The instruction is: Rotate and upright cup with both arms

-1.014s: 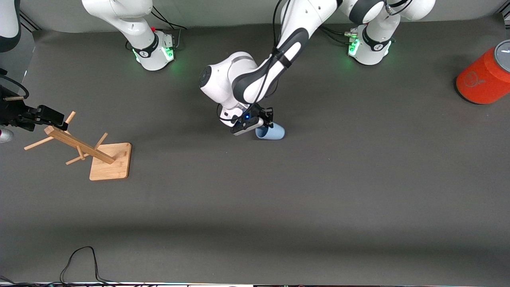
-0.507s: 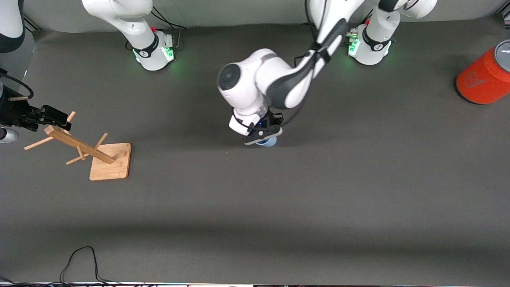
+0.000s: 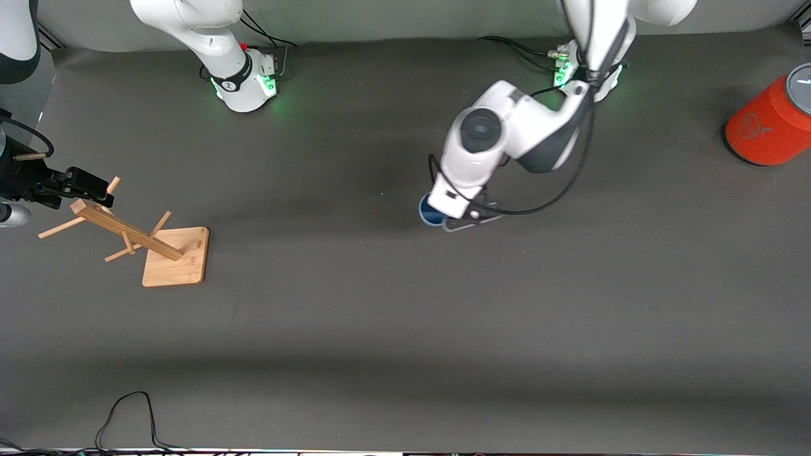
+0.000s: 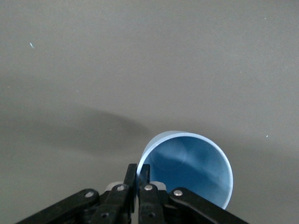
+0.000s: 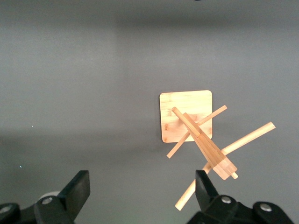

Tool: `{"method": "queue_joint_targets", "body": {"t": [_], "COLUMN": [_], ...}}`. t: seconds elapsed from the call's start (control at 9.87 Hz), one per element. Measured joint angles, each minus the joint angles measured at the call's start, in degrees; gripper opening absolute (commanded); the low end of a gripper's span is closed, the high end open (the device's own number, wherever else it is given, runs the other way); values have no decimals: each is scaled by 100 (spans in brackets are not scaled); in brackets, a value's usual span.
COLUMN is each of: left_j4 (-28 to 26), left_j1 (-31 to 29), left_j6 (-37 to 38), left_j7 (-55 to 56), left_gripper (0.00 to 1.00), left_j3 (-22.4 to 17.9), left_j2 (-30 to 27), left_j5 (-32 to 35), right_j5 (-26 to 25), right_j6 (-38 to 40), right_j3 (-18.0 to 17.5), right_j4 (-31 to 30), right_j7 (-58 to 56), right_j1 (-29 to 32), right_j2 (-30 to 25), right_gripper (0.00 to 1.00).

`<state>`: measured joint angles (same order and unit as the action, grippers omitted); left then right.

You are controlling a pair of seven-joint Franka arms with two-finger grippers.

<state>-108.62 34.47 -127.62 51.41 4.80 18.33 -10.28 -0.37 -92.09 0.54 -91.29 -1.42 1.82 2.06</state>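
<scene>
Now we stood the small pale blue tumbler (image 4: 189, 163) upright.
Our left gripper (image 4: 138, 179) pinched its rim; next, release. Our right gripper (image 5: 140, 191) waited, spread empty, above the wooden peg rack (image 5: 194, 130).

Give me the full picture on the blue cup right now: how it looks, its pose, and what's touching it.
The cup is a small pale blue handleless tumbler, smooth and matte, with a thin wall. Its mouth faces up toward the wrist camera, showing a deeper blue inside, empty. The left gripper is shut on its rim, one finger inside and one outside the wall. It sits mid-table, mostly hidden under the left arm's wrist in the front view. Nothing else touches it.
</scene>
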Motion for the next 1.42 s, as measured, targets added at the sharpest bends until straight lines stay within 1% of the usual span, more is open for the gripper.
{"method": "queue_joint_targets", "body": {"t": [0.1, 0.2, 0.51, 0.61, 0.81, 0.91, 1.11, 1.22, 1.42], "left_j4": [-332, -542, -746, -767, -774, -774, -770, -769, -713], "left_j1": [-20, 4, 131, 180, 238, 262, 306, 319, 319], "left_j6": [-317, -531, -963, -1100, -1221, -1240, -1251, -1251, -1179], "left_j7": [-46, -20, 67, 123, 201, 211, 217, 217, 217], "left_gripper": [0, 0, 1, 7, 36, 54, 83, 100, 100], "left_j3": [6, 45, 86, 86, 86, 86, 86, 86, 77], "left_j2": [-132, -178, -49, 61, 200, 212, 212, 212, 188], "left_j5": [-112, -164, -194, -197, -198, -198, -195, -195, -160], "right_j5": [0, 0, 0, 0, 0, 0, 0, 0, 0], "right_j6": [0, 0, 0, 0, 0, 0, 0, 0, 0], "right_j3": [0, 0, -3, -4, -5, -5, -4, -4, -2], "right_j4": [0, 0, 0, 0, 0, 0, 0, 0, 0], "right_j7": [0, 0, 0, 0, 0, 0, 0, 0, 0], "right_j1": [0, 0, -1, -1, -1, -1, 0, 0, 0], "right_j2": [0, 0, 0, -1, -2, -2, -2, -2, -2], "right_gripper": [100, 100, 100, 100, 100, 100, 100, 100, 100]}}
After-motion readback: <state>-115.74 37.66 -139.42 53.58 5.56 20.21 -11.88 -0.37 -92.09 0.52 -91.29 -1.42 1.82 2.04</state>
